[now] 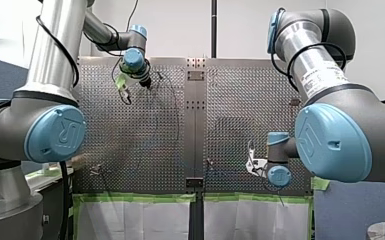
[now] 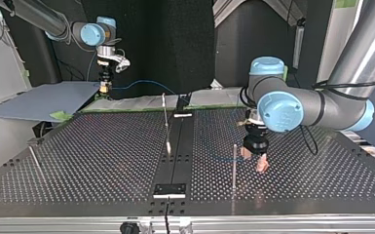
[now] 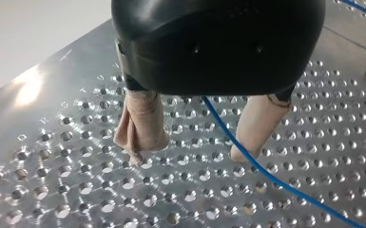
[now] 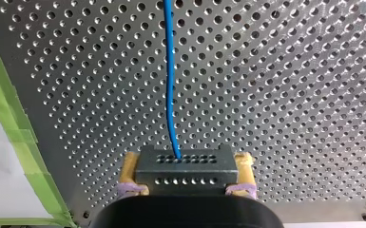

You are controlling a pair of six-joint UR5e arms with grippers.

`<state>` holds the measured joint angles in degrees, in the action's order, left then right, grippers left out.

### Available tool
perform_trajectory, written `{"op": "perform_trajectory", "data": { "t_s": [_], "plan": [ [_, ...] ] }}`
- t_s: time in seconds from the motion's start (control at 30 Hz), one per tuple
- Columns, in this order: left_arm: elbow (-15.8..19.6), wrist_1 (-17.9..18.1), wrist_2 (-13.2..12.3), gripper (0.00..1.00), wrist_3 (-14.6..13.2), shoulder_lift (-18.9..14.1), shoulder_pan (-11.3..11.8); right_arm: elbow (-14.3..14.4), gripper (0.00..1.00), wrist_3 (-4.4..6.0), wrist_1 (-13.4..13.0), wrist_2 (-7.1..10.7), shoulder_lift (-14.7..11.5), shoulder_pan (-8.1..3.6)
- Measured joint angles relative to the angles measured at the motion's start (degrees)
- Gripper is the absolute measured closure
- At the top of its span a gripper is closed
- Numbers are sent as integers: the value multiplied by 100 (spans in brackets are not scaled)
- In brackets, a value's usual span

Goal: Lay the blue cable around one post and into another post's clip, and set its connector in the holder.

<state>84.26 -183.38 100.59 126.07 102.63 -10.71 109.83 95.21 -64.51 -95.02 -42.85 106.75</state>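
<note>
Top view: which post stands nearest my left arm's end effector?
The upright post beside my left end effector; the middle post and edge post stand further toward the view's left.
</note>
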Motion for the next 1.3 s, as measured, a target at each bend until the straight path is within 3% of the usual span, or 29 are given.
{"op": "perform_trajectory", "data": {
  "t_s": [0.2, 0.3, 0.83, 0.97, 1.3],
  "plan": [
    [0, -194, -305, 0, 331, -2, 13, 1, 98, 0, 20, 0, 0, 0],
    [1, -347, -341, 0, 495, -5, 22, 2, 98, -1, 34, 0, 0, 0],
    [16, -1100, 280, 0, 1325, -394, 18, 1, 98, 6, 77, 0, 0, 0],
    [17, -1309, 478, 0, 1296, -586, 7, 1, 98, 19, 77, 0, 0, 0],
    [15, -1721, 987, 0, 827, -1095, -12, 0, 98, 77, 71, 0, -1, 0]
  ]
}}
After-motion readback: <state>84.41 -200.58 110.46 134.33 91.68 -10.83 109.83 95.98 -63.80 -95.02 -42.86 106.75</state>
